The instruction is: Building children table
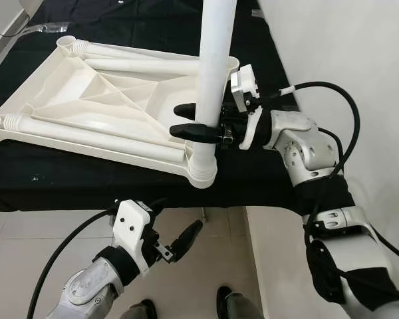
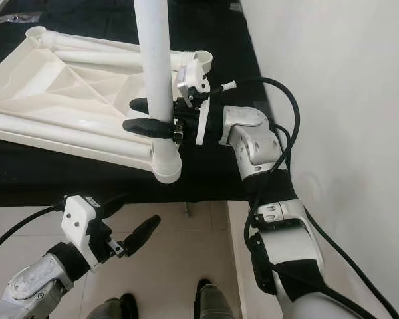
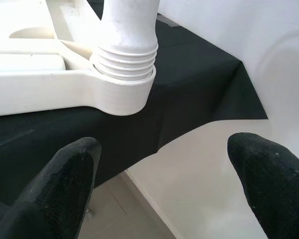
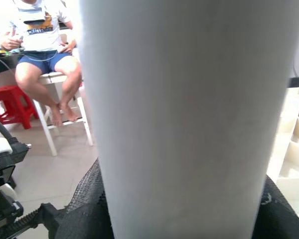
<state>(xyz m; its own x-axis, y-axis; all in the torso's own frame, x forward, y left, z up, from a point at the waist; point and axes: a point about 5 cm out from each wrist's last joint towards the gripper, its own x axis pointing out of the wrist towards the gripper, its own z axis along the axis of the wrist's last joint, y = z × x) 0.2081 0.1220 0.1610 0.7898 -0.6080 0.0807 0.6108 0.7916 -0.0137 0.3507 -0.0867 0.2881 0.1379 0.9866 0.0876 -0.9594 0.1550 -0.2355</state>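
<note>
A white plastic table top [image 1: 66, 86] lies upside down on a black-covered surface. One white leg [image 1: 213, 60] stands upright in its near right corner socket [image 1: 203, 174]. My right gripper [image 1: 179, 119] is shut on that leg a little above the socket, one black finger on each side of it. In the right wrist view the leg [image 4: 189, 99] sits between the fingers [image 4: 87, 204]. My left gripper [image 1: 176, 222] hangs open in front of the surface's front edge, nothing in it. Its wrist view looks at the threaded leg base [image 3: 124, 59] in the socket.
Loose white tubes [image 1: 139, 66] lie in the table top's underside. A white wall [image 1: 359, 53] stands close on the right. The black cloth's front edge [image 1: 86, 199] overhangs tiled floor where my feet [image 1: 236, 307] stand. A person [image 4: 40, 45] sits on a chair beside a red stool [image 4: 10, 104].
</note>
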